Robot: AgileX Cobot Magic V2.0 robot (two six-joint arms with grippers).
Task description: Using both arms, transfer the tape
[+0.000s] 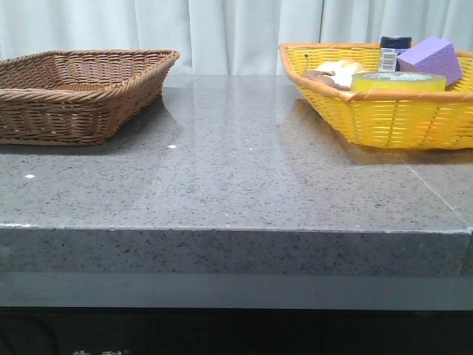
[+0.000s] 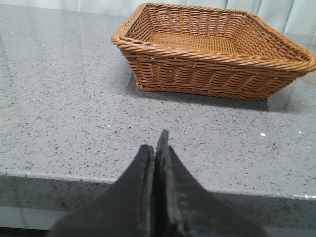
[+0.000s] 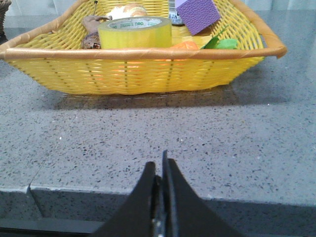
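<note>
The tape [image 1: 398, 80], a wide yellow roll with a white core and green lettering, lies flat in the yellow basket [image 1: 384, 118] at the right back of the table. It shows in the right wrist view [image 3: 135, 32] behind the basket's front rim [image 3: 143, 53]. My right gripper [image 3: 159, 165] is shut and empty, at the table's front edge, well short of the basket. My left gripper [image 2: 155, 143] is shut and empty, at the front edge, facing the empty brown basket [image 2: 212, 49]. Neither gripper shows in the front view.
The brown wicker basket [image 1: 74, 92] stands at the left back. The yellow basket also holds a purple block [image 1: 431, 58], a dark-capped bottle [image 1: 393, 50], a bread-like item [image 1: 336, 72] and orange and green items [image 3: 202, 44]. A grey speckled tabletop [image 1: 236, 163] lies between the baskets.
</note>
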